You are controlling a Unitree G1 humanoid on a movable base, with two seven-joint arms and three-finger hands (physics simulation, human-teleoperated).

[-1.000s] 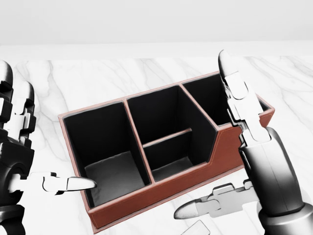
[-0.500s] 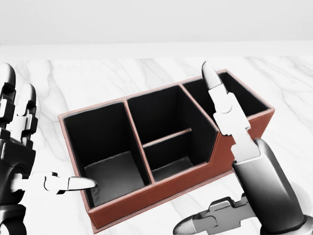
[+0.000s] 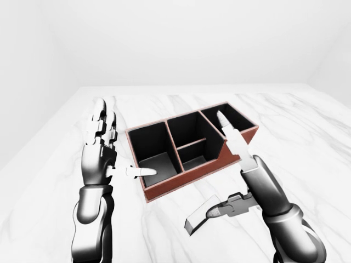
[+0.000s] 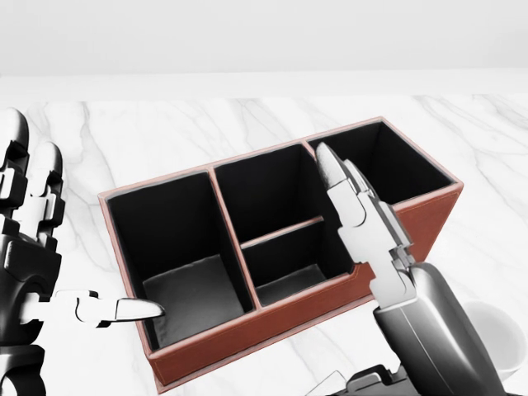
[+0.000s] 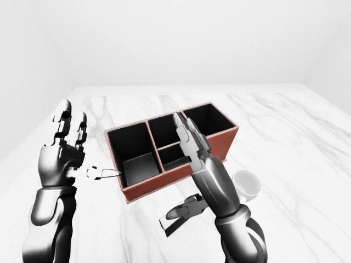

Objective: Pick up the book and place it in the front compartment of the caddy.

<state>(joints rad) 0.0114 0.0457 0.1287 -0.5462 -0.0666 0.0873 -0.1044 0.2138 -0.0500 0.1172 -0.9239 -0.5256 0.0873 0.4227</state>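
The red-brown caddy (image 3: 174, 184) with black compartments stands on the white marble table. A small grey slab, apparently the book (image 3: 193, 223), lies flat on the table below the caddy in the left-eye view. My right hand (image 3: 224, 170) is open: its long fingers (image 4: 355, 206) point up over the caddy's middle and right compartments, and its thumb (image 3: 219, 211) reaches left just over the book's end. I cannot tell if they touch. My left hand (image 3: 119, 147) is open at the caddy's left, fingers up, thumb (image 4: 124, 309) at the rim of the left compartment.
A white mug (image 5: 248, 185) stands on the table right of my right forearm, near the caddy's right end; it also shows in the head view (image 4: 495, 330). The marble table (image 3: 307, 142) stretches wide around the caddy, against plain white walls.
My right hand has moved left and down in the head view, from the caddy's right end to over its middle, uncovering the mug. The left hand has barely moved.
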